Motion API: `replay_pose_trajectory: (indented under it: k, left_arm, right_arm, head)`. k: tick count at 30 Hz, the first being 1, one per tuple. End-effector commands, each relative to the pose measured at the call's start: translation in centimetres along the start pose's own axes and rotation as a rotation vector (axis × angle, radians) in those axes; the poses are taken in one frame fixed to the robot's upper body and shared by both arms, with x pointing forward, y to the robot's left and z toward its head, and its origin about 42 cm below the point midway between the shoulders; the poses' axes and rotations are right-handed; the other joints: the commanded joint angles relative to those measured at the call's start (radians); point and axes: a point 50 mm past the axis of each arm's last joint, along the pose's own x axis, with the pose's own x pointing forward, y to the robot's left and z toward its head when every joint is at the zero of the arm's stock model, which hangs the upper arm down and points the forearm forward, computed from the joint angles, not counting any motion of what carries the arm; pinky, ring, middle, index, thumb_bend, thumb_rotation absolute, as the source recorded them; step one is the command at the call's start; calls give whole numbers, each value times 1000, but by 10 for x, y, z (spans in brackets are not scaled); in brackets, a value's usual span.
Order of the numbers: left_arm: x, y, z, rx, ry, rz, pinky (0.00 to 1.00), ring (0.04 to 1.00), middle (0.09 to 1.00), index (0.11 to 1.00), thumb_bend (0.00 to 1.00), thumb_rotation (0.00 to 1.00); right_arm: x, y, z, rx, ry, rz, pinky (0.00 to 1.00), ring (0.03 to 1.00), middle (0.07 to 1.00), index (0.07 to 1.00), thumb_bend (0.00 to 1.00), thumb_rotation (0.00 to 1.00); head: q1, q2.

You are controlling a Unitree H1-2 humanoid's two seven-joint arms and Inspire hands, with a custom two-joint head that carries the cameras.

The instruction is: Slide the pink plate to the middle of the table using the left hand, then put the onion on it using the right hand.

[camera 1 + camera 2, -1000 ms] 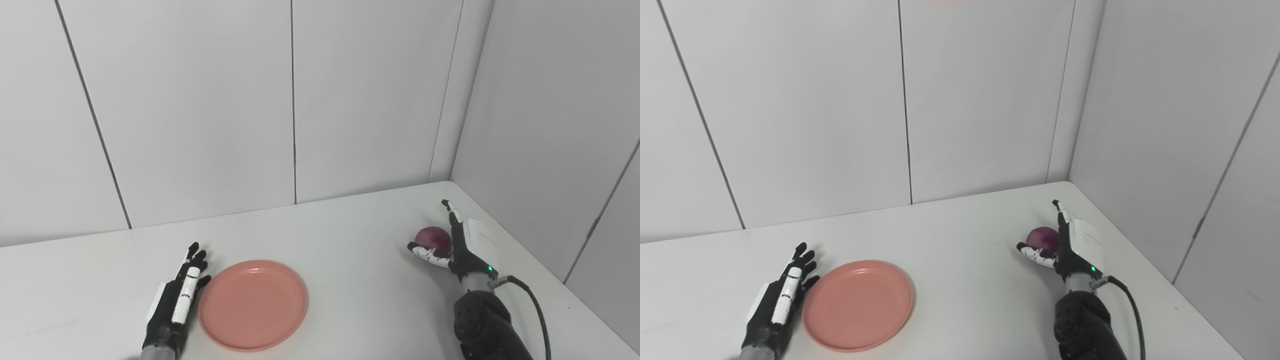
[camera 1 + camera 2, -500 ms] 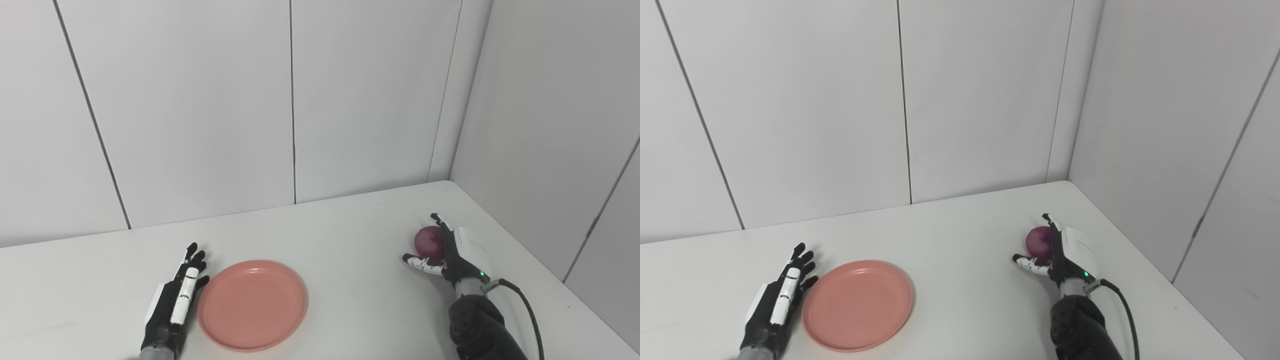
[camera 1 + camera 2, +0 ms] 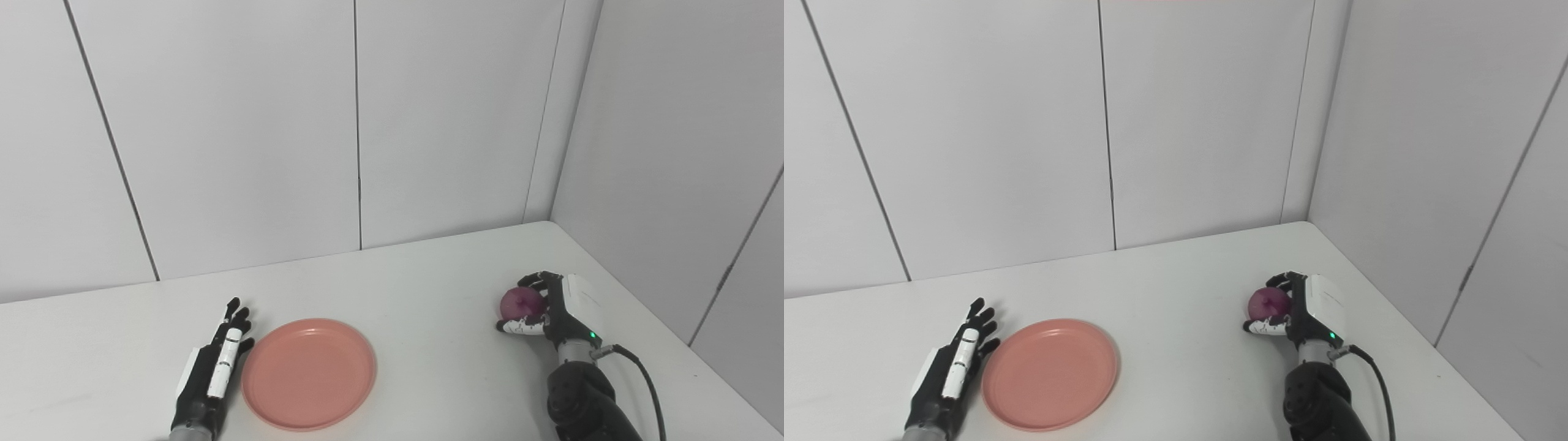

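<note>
A round pink plate [image 3: 309, 372] lies flat on the white table [image 3: 429, 343], left of centre near the front edge. My left hand [image 3: 211, 373] rests flat beside the plate's left rim, fingers straight and apart, holding nothing. A dark purple onion [image 3: 519, 302] is at the right side of the table, and my right hand [image 3: 554, 309] is closing on it, fingers curled over its top and thumb under its front. The onion [image 3: 1268, 301] shows between those fingers in the right eye view too.
Grey wall panels [image 3: 245, 122] close the table at the back and right, meeting in a corner at the far right. A black cable [image 3: 643, 380] trails from my right wrist. Bare tabletop lies between plate and onion.
My right hand's fingers, stretched straight forward beside the onion a second ago, have curled in and are closing around it. The left hand and the plate have stayed put.
</note>
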Motion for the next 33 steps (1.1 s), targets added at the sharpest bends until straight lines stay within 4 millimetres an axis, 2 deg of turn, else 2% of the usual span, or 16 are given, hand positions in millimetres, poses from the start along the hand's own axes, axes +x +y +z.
replay_pose_trajectory:
  k: [1,8,14,22,33]
  left_arm:
    - [-9,6,-12,13,25,19,962,964,974,978,539,1000]
    - [-9,4,-10,13,24,19,958,961,972,976,536,1000]
    - [-10,1,-8,23,23,20,948,950,965,969,527,1000]
    - [-11,-5,-7,17,36,27,947,948,961,964,546,1000]
    - [-11,-17,-1,-1,44,33,939,949,973,971,524,1000]
  right_arm:
    - [16,-19,27,57,-99,-92,372,401,483,536,513,0]
    - [14,-22,31,70,-140,-132,282,371,457,539,510,0]
    - [5,-24,51,137,-223,-146,306,377,473,540,510,0]
    - [-14,-20,80,215,-353,-103,413,422,509,520,514,0]
    - [-55,12,114,302,-540,56,420,426,490,524,515,0]
  head:
    - [4,0]
    - [14,-1]
    - [24,-1]
    - [68,2]
    - [114,5]
